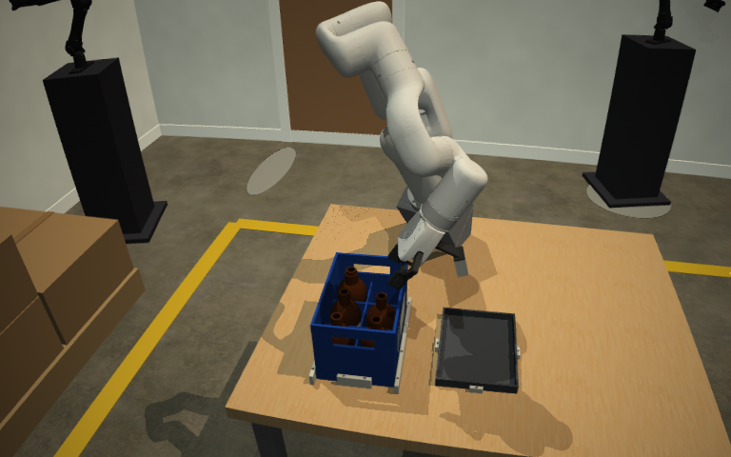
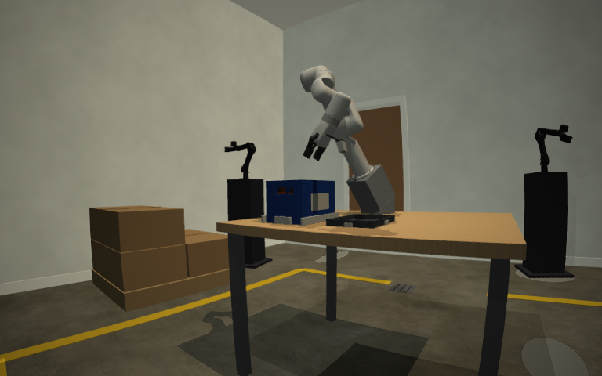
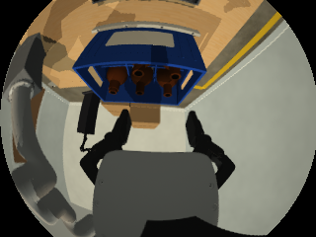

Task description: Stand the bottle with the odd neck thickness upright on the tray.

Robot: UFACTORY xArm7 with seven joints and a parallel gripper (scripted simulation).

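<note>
A blue crate stands on the wooden table and holds several brown bottles, all upright in its cells. It also shows in the side view and in the wrist view, where three bottle mouths show in a row. A dark tray lies empty on the table right of the crate, low and flat in the side view. My gripper is open and empty, high above the crate's far right corner; the side view shows it well above the crate. Both fingers spread wide in the wrist view.
Small grey brackets hold the crate and tray at their edges. Cardboard boxes are stacked on the floor at the left. Black pedestals with cameras stand around the table. A yellow line marks the floor.
</note>
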